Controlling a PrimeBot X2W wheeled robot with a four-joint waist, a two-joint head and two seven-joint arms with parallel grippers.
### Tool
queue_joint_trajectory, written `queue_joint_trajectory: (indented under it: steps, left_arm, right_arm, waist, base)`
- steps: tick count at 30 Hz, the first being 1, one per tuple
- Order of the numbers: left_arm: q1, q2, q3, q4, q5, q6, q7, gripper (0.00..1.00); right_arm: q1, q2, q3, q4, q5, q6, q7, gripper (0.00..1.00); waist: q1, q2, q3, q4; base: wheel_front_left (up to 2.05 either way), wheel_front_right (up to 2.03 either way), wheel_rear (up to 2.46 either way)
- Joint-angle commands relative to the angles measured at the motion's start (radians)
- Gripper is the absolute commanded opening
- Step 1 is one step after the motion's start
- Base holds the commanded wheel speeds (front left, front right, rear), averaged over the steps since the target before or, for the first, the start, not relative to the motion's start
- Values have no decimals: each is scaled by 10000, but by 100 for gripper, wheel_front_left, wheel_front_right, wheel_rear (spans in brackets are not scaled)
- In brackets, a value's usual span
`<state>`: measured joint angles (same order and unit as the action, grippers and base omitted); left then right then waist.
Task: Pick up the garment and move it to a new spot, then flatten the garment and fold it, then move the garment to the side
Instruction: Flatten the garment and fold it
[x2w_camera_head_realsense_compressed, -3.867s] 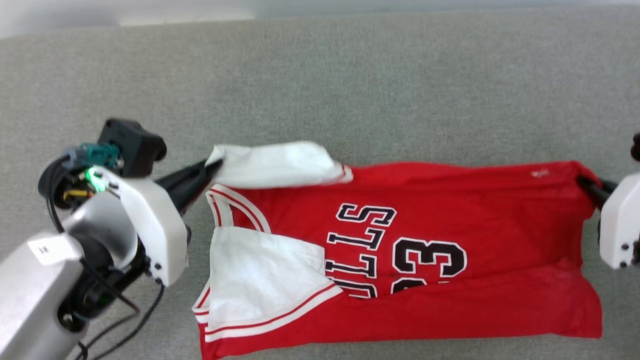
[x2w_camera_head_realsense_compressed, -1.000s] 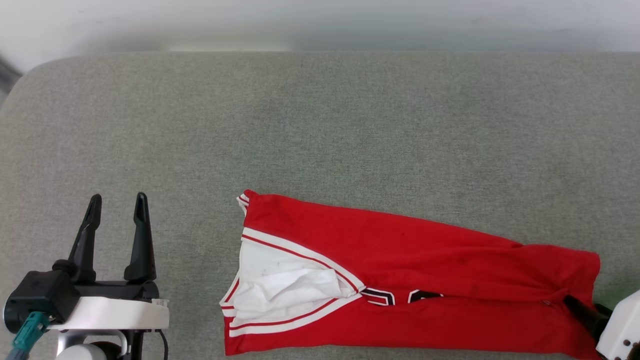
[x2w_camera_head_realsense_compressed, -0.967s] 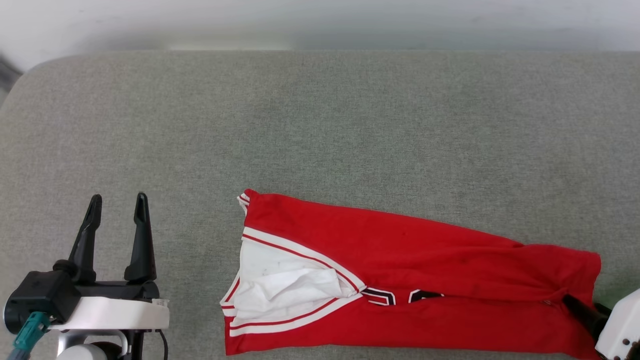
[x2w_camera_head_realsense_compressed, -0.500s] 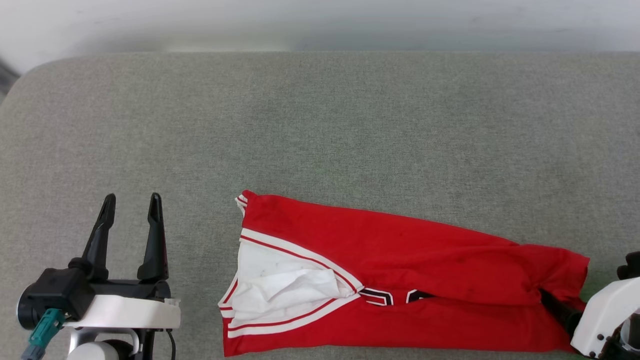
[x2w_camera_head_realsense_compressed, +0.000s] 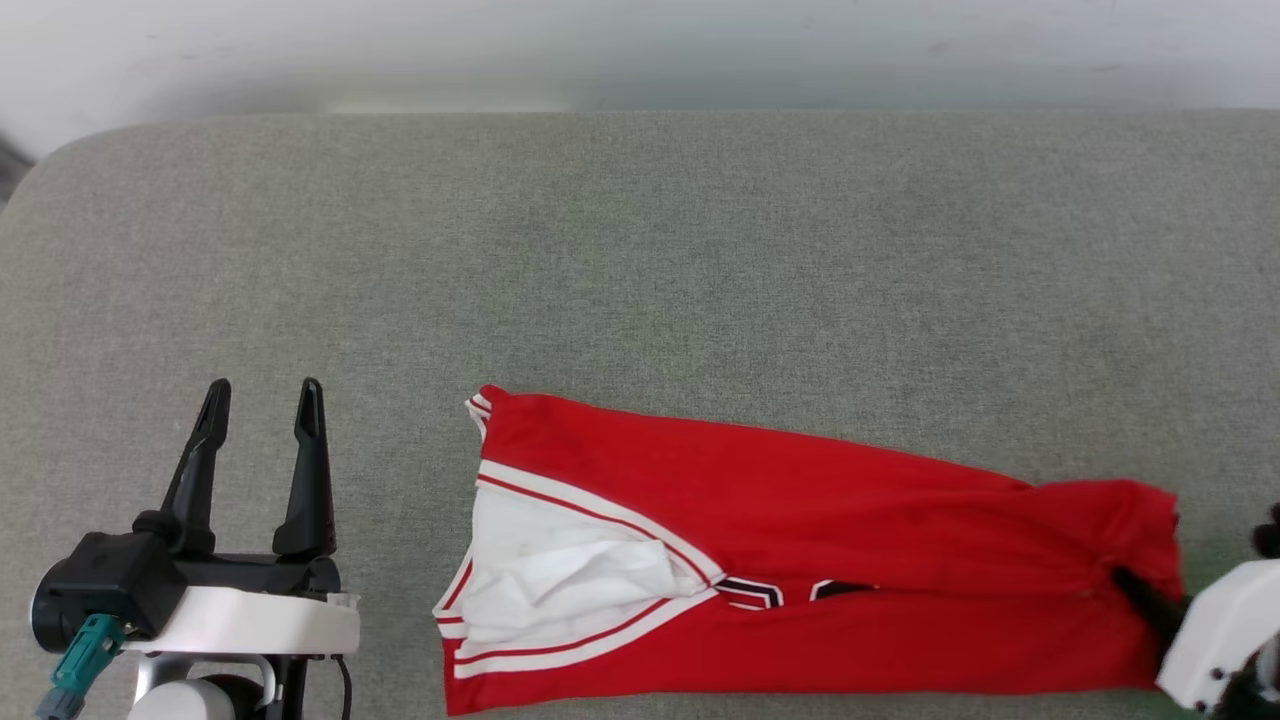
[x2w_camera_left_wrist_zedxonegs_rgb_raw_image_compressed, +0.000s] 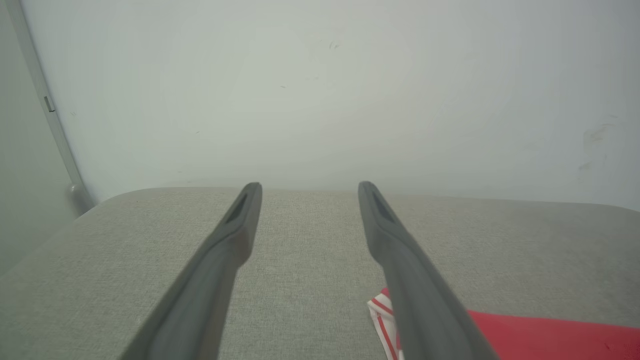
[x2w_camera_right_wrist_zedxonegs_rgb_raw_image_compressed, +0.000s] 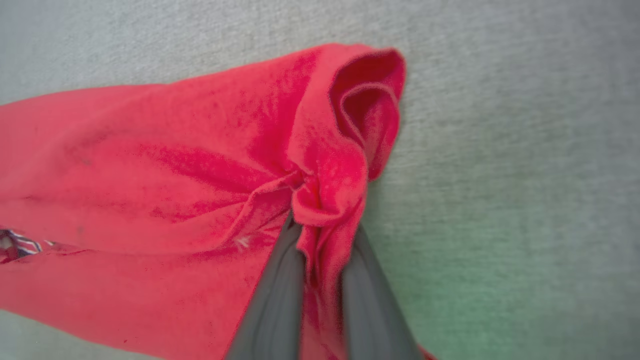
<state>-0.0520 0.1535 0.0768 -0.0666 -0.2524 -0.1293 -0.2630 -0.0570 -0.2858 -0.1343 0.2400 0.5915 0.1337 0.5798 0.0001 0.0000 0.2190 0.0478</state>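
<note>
The garment (x2w_camera_head_realsense_compressed: 850, 520), a red jersey with white trim, lies folded lengthwise into a long band on the grey cushion. Its collar end points left, and black lettering peeks from under the fold. My right gripper (x2w_camera_head_realsense_compressed: 1135, 585) is at the hem end on the right. The right wrist view shows my right gripper (x2w_camera_right_wrist_zedxonegs_rgb_raw_image_compressed: 325, 225) shut on a bunched pinch of the garment (x2w_camera_right_wrist_zedxonegs_rgb_raw_image_compressed: 150, 165). My left gripper (x2w_camera_head_realsense_compressed: 264, 388) hovers open and holds nothing, well left of the collar. From the left wrist, my left gripper (x2w_camera_left_wrist_zedxonegs_rgb_raw_image_compressed: 309, 186) points at the wall, with a corner of the garment (x2w_camera_left_wrist_zedxonegs_rgb_raw_image_compressed: 540, 335) at lower right.
The grey fabric cushion (x2w_camera_head_realsense_compressed: 640, 250) spreads wide behind and to the left of the jersey. Its far edge meets a white wall (x2w_camera_head_realsense_compressed: 640, 50), and its far left corner (x2w_camera_head_realsense_compressed: 60, 150) is rounded.
My right gripper has closed on the hem, bunching the cloth there and drawing that end slightly in. My left gripper has shifted to the left and opened.
</note>
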Motion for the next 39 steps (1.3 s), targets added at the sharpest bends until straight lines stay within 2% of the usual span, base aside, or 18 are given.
queue_joint_trajectory:
  steps: [1,6,10,15,20,30,39]
  left_arm:
    - [27,53,4,-29,-54,-13,-22,100]
    - [17,71,-17,-26,-62,-14,-22,100]
    - [47,64,-38,9,-91,-14,-22,100]
    - [88,19,-84,70,-131,-14,-22,100]
    - [195,-25,-83,195,-130,-15,-21,100]
    - [364,-113,-75,363,-65,-15,-23,100]
    - [210,-56,-218,377,-97,-15,-23,100]
  right_arm:
    - [7,-249,-243,280,-113,-55,-70,0]
    - [-258,-758,-1030,631,-623,-54,-352,0]
    - [-620,-930,-1482,823,-927,-42,-612,0]
    - [-439,-988,-1168,394,-1093,-39,-591,0]
    - [-13,-783,-748,-708,-977,-34,-309,0]
    - [881,256,178,-3525,-719,-32,1166,0]
    - [310,1733,1592,-4568,-270,-32,2049,0]
  waist:
    - [-1,0,1,-13]
    - [-1,0,17,-58]
    - [-1,0,-22,-117]
    - [-1,0,-127,-155]
    - [-1,0,-339,-146]
    - [-1,0,-612,-60]
    - [-1,0,-644,196]
  base:
    - [0,0,0]
    - [0,0,0]
    - [0,0,0]
    - [0,0,0]
    - [0,0,0]
    - [0,0,0]
    - [0,0,0]
